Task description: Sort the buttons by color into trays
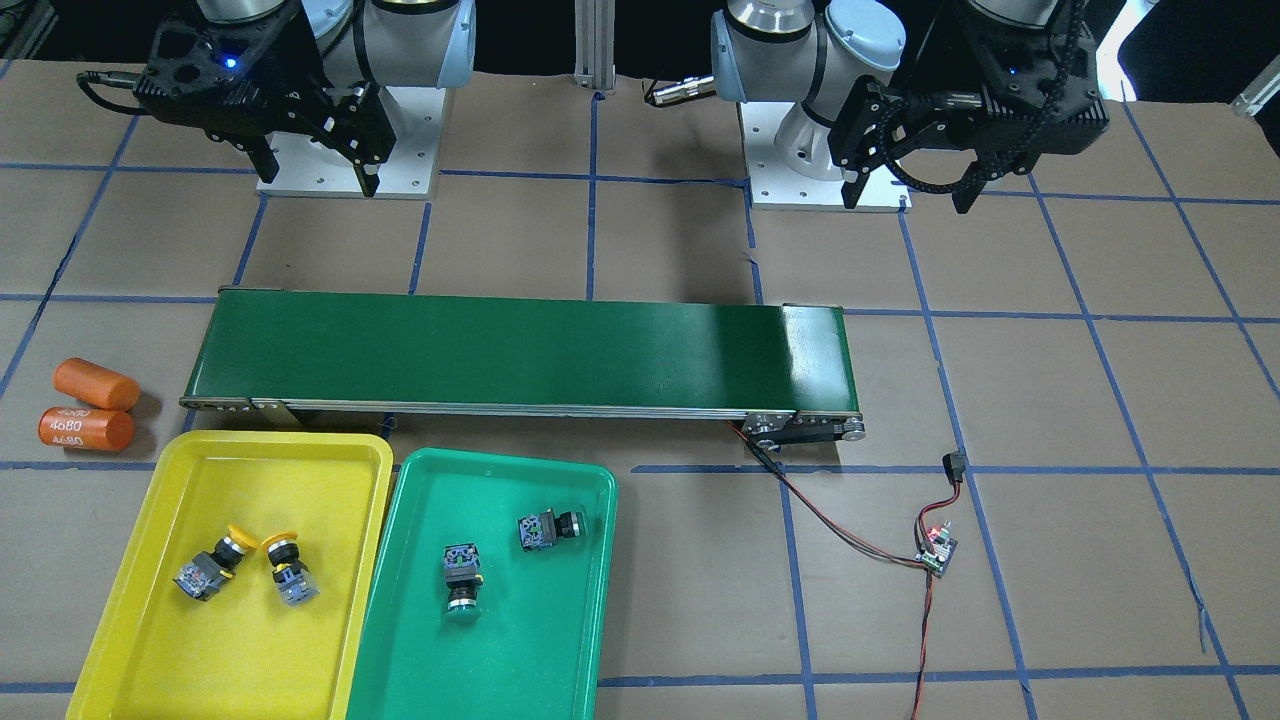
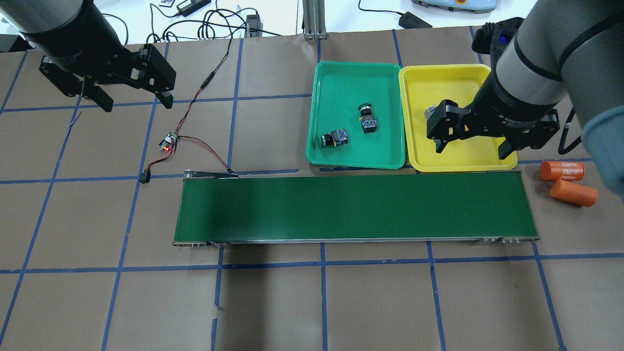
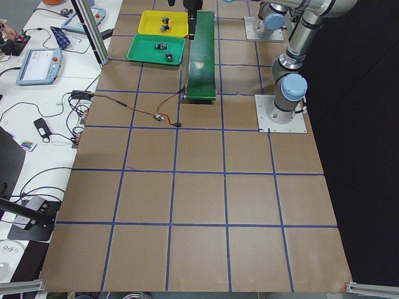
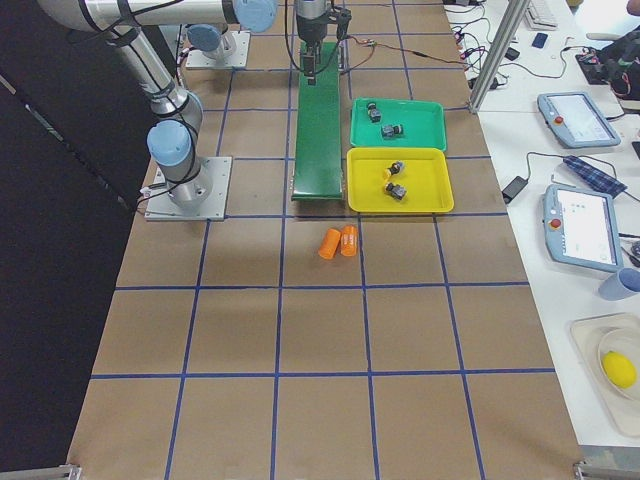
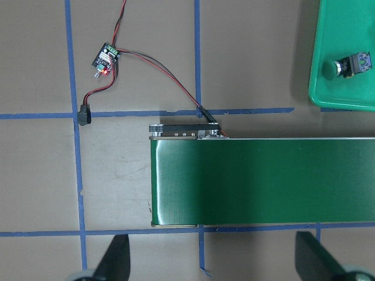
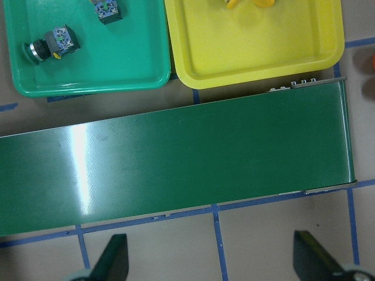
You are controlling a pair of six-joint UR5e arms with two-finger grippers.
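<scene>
The table (image 1: 650, 250) is covered in brown paper with blue tape lines that make big squares. A long dark green belt (image 1: 500, 350) lies across the middle of it. Past one end of the belt sits a little board (image 1: 938, 550) with a red light. Past the other end lie 2 orange tubes (image 1: 95, 385), just beside each other; 1 has 4680 written on it. In the side views a white desk (image 4: 625, 215) runs along the far side of the table, with flat screens (image 4: 580, 228) on it.

2 trays sit side by side next to the belt, on the side away from the robot. The yellow tray (image 1: 280, 440) is the one nearer the orange tubes. In it, 1 yellow button (image 1: 212, 565) lies on its side, and the other yellow button (image 1: 288, 568) lies just beside it, their yellow tops close together. The green tray (image 1: 500, 455) holds 1 green button (image 1: 462, 580) and another green button (image 1: 548, 528), both on their sides and a little apart.

The left gripper (image 1: 908, 198) hangs in the air with its jaws wide apart and nothing between them. The right gripper (image 1: 320, 178) hangs in the air too, jaws wide apart, holding nothing.
</scene>
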